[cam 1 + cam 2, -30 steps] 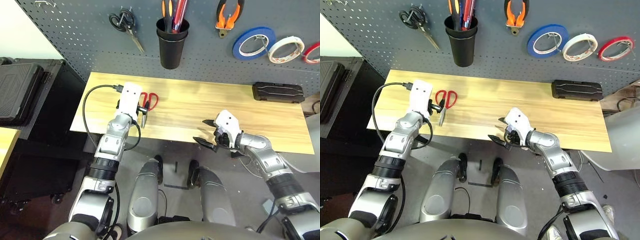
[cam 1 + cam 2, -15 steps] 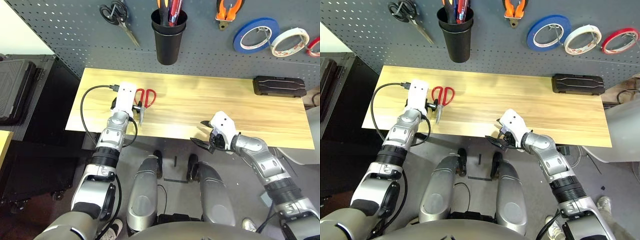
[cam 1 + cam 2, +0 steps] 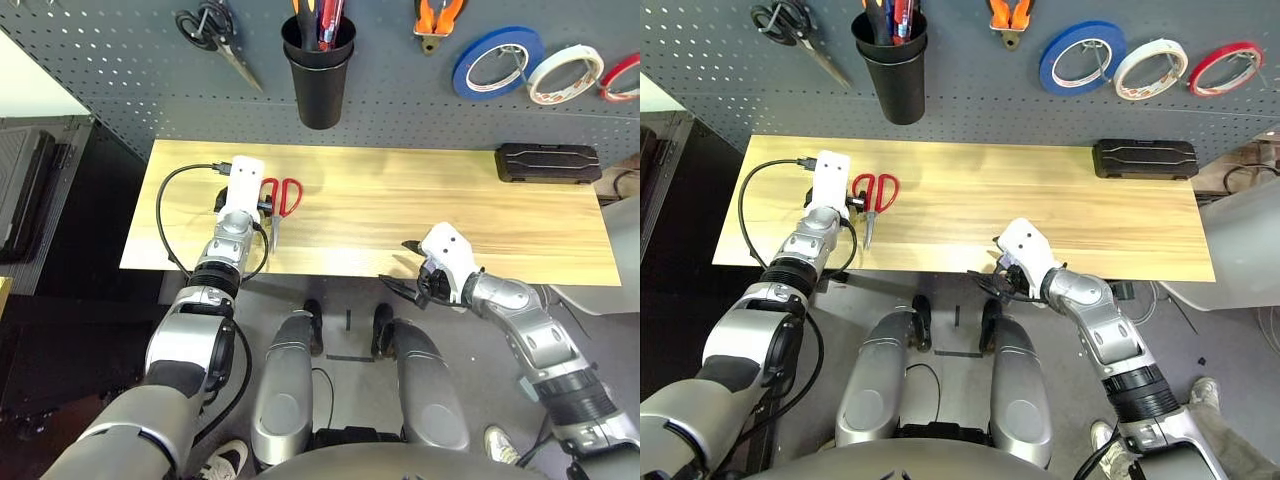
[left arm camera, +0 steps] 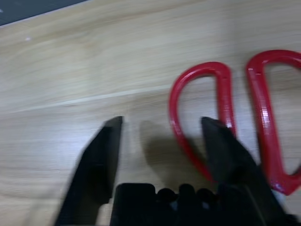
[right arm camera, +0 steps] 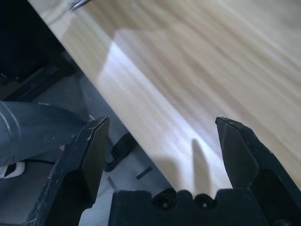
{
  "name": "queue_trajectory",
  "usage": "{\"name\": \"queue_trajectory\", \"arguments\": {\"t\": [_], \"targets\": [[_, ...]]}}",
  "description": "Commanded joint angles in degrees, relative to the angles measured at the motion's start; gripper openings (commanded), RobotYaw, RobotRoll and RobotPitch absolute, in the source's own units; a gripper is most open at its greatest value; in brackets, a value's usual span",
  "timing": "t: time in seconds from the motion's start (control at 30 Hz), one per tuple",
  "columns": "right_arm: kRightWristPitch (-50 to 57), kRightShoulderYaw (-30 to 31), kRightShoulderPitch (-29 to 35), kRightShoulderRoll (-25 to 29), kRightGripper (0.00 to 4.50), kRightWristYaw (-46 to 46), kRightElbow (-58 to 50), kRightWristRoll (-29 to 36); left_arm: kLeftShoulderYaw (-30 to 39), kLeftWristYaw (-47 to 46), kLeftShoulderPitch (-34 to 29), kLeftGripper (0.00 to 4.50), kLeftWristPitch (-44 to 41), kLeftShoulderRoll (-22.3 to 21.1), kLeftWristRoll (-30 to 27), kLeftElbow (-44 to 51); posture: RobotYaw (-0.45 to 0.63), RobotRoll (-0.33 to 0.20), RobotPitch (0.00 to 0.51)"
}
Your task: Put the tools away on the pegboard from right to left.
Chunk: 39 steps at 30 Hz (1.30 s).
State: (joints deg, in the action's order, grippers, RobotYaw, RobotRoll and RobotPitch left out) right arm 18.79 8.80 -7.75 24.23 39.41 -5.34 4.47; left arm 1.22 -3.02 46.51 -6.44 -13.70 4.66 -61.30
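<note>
Red-handled scissors (image 3: 279, 198) lie on the wooden table (image 3: 400, 200) near its left end, blades toward the front edge. My left gripper (image 4: 162, 125) is open just beside the handles, and one finger (image 4: 221, 146) overlaps the nearer red loop (image 4: 200, 108). My right gripper (image 3: 406, 271) hangs open at the table's front edge, with nothing between its fingers (image 5: 91, 146). On the pegboard (image 3: 120, 70) hang the orange-and-black pliers (image 3: 437, 18) and the whitish tape roll (image 3: 566, 73). Tool handles, one of them orange and black (image 3: 303, 10), stand in the black cup (image 3: 320, 88).
Black-handled scissors (image 3: 210, 28) hang at the pegboard's left. A blue tape roll (image 3: 497, 70) and a red one (image 3: 625, 78) flank the whitish one. A black case (image 3: 548, 162) lies at the table's back right. A dark cabinet (image 3: 40, 190) stands to the left.
The whole picture has shifted, so the camera moved. My left gripper stays by the red scissors' handles. The right gripper remains open at the front edge.
</note>
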Motion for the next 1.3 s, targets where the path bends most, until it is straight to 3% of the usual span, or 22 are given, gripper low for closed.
{"name": "queue_trajectory", "arguments": {"t": [0.03,0.2,0.43,0.57,1.07,1.3], "targets": [[0.37,-0.53,0.89,1.17,4.50,1.02,-0.41,1.08,0.29,1.27,-2.25,1.88,-2.12,1.33,-0.35,-3.99,-0.03,0.000,0.389],[-0.93,-0.30,-0.45,1.43,4.50,1.58,1.58,1.04,1.20,0.90,-2.11,0.02,-2.85,1.41,-0.84,-3.94,-0.01,0.000,0.378],[-5.73,0.91,-3.10,0.88,4.50,2.81,6.16,0.33,4.87,-0.70,-1.78,0.02,-3.51,1.39,-3.55,-0.40,0.03,0.000,0.359],[-9.60,1.29,-5.23,-0.07,4.50,3.78,9.74,0.32,6.93,-1.56,-3.18,0.02,-4.23,1.95,-5.46,6.90,0.08,0.000,0.343],[-20.19,-1.30,-14.51,-3.49,4.50,8.34,22.66,3.87,8.36,-4.47,-19.49,0.02,-16.85,3.02,-5.90,51.57,0.28,0.000,0.291],[-24.26,-5.96,-16.08,-5.36,4.50,12.46,24.56,11.10,10.67,-4.70,-24.05,0.02,-17.75,4.96,-8.03,66.25,0.35,0.000,0.272]]}}
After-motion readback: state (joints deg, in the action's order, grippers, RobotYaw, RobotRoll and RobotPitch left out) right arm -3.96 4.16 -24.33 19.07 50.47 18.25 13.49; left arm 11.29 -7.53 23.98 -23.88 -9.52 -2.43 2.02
